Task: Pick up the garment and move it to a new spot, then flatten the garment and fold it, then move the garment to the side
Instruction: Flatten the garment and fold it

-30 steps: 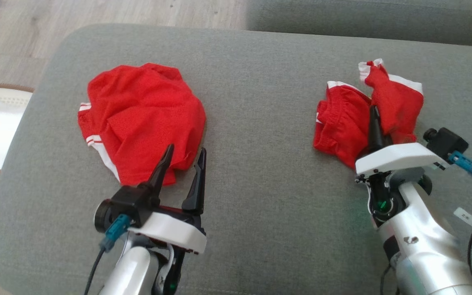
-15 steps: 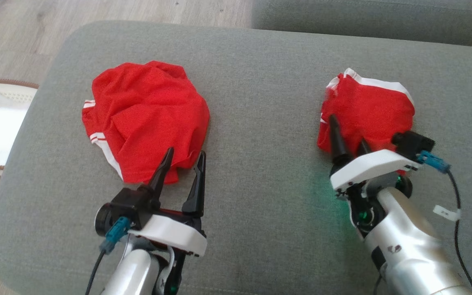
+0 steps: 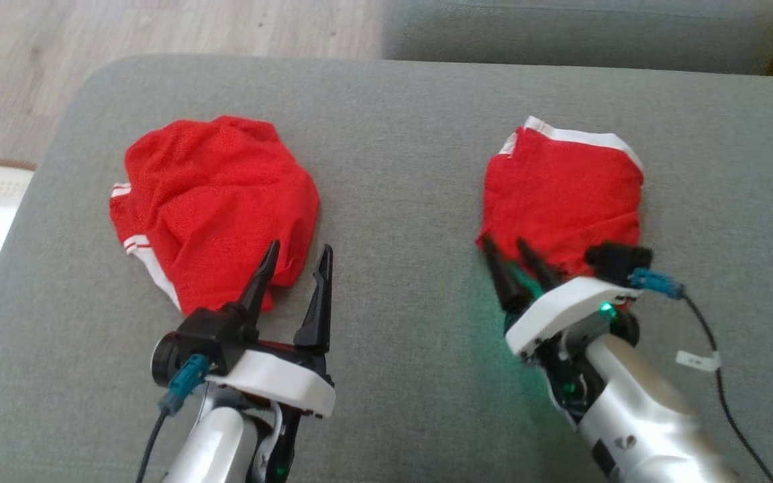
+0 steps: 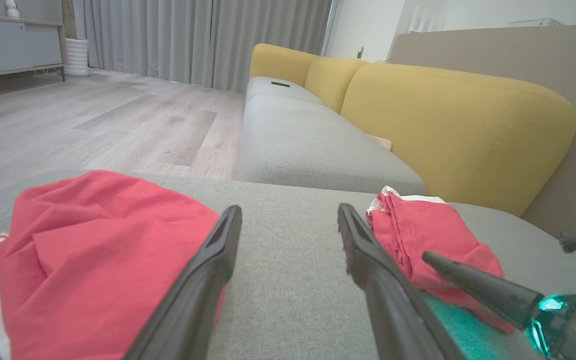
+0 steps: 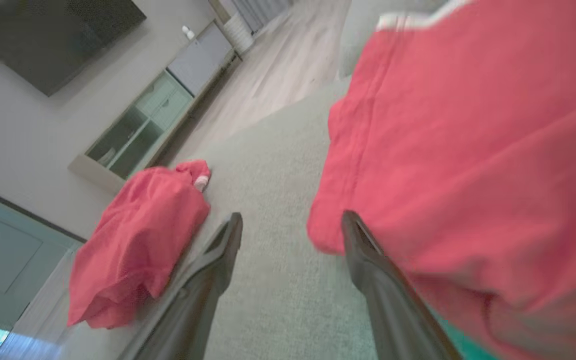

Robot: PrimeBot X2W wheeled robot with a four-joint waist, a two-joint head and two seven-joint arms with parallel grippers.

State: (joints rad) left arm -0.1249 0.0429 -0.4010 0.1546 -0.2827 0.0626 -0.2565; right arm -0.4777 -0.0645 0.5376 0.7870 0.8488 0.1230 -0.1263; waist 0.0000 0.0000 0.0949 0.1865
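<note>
Pulling back since a second ago, the right hand now sits at the lower left edge of the garment, no longer pushed into the cloth. Its fingers are a little apart with nothing between them. The garment was crumpled and partly raised then; now it lies low and compact on the right part of the grey sofa cushion. The whole head view has also shifted a little.

The left hand hovers in the lower left of the frame, fingers wide and empty, tips just at the near edge of another red garment, which lies bunched on the left part of the cushion. The wrist camera and blue plug of the right arm hide the lower edge of the garment.

The white band of the garment runs along its upper edge, toward the top of the frame. The shape is nearly as wide as long, so I cannot tell its long axis.
</note>
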